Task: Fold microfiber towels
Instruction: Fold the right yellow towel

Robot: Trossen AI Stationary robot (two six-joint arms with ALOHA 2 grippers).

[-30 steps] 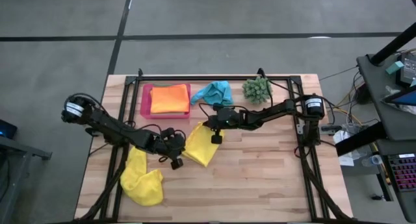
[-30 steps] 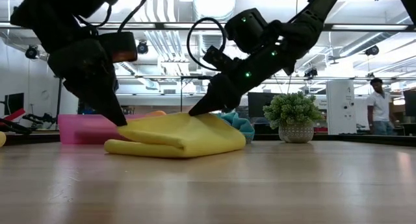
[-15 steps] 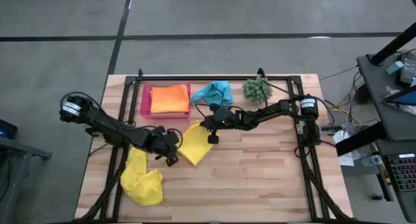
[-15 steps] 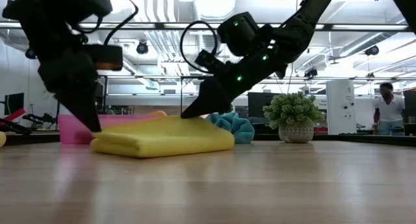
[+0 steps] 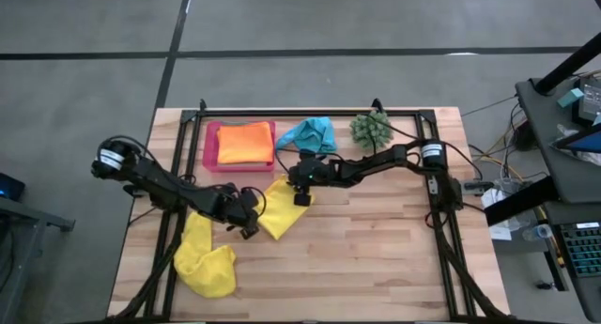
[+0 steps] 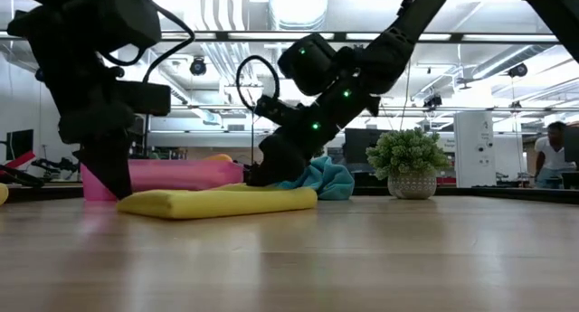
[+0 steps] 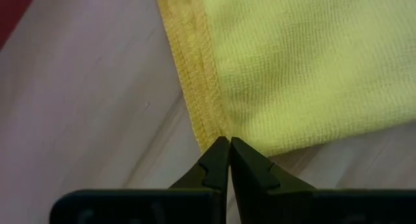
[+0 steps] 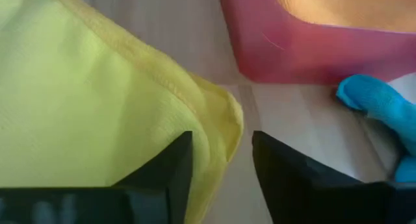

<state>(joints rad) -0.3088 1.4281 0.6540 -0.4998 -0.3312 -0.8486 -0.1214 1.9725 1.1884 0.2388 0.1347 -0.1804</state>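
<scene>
A folded yellow towel (image 5: 280, 208) lies flat on the table in front of the pink tray (image 5: 210, 146), which holds a folded orange towel (image 5: 246, 143). My left gripper (image 5: 254, 226) is shut at the yellow towel's near left corner. My right gripper (image 5: 300, 195) stands open over the towel's far right corner (image 8: 221, 117), one finger on either side of it. A second yellow towel (image 5: 205, 258) lies crumpled near the front left edge. A turquoise towel (image 5: 311, 133) lies bunched beside the tray. My left gripper pinches the yellow towel's hemmed corner (image 7: 211, 130) between its two fingertips, which slant down from the left. The towel lies flat on the table (image 6: 217, 202). My right gripper has one finger (image 8: 170, 164) over the towel's top layer; I cannot tell whether it touches.
A spiky green plant ball (image 5: 371, 127) stands at the far right of the towels. The dark arm frame (image 5: 434, 174) runs along the table's sides and back. Bare wood (image 5: 376, 258) spreads across the near right. A person (image 6: 552, 158) stands far off in the room.
Both grippers have gone down and a little toward the table's left edge with the yellow towel. Its raised far part has sunk, and it now lies flat. My right gripper has opened and let go of the towel's corner.
</scene>
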